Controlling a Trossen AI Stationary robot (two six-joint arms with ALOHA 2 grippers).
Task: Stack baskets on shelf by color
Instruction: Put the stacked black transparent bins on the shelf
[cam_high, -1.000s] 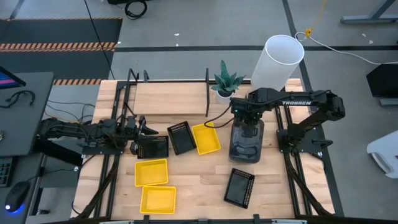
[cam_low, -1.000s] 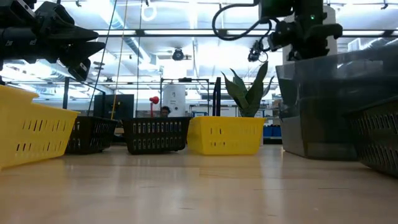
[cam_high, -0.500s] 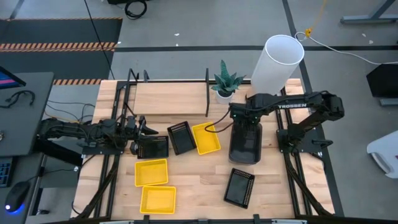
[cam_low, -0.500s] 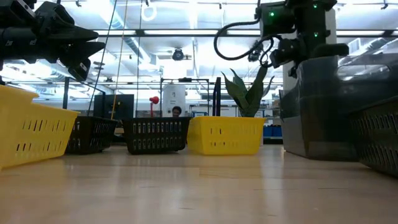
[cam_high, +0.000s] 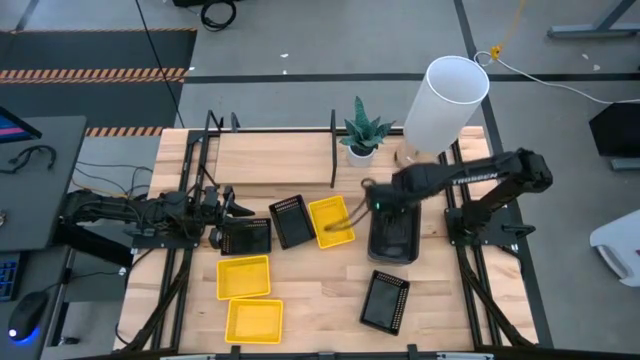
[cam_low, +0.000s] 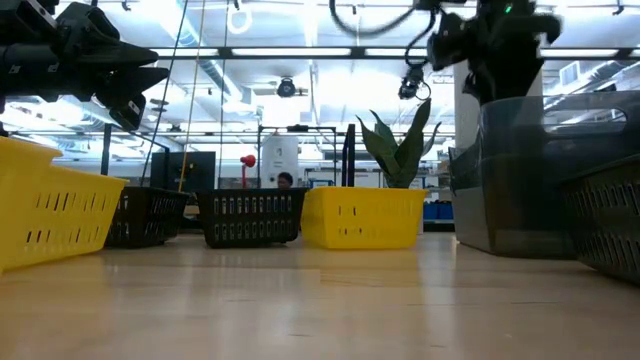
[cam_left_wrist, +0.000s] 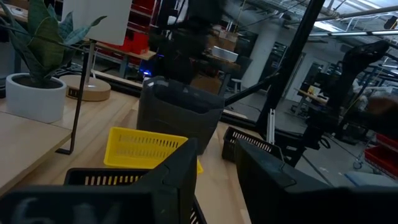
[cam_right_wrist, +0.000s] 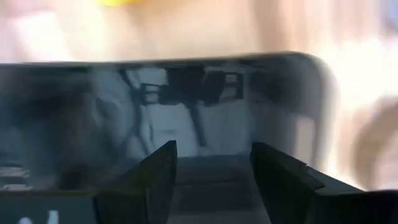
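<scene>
Over the bench's middle-right | right gripper (cam_high: 378, 204) jaws are standing released, having just let go of the grey basket stack (cam_high: 394, 236), resting near the yellow basket (cam_high: 331, 221), not on the shelf (cam_high: 270, 158) | left gripper (cam_high: 222, 208) jaws: cannot tell, hovering by black basket (cam_high: 246, 236)

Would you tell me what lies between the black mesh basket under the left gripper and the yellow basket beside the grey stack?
In the high view, another black mesh basket, lying tilted.
</scene>
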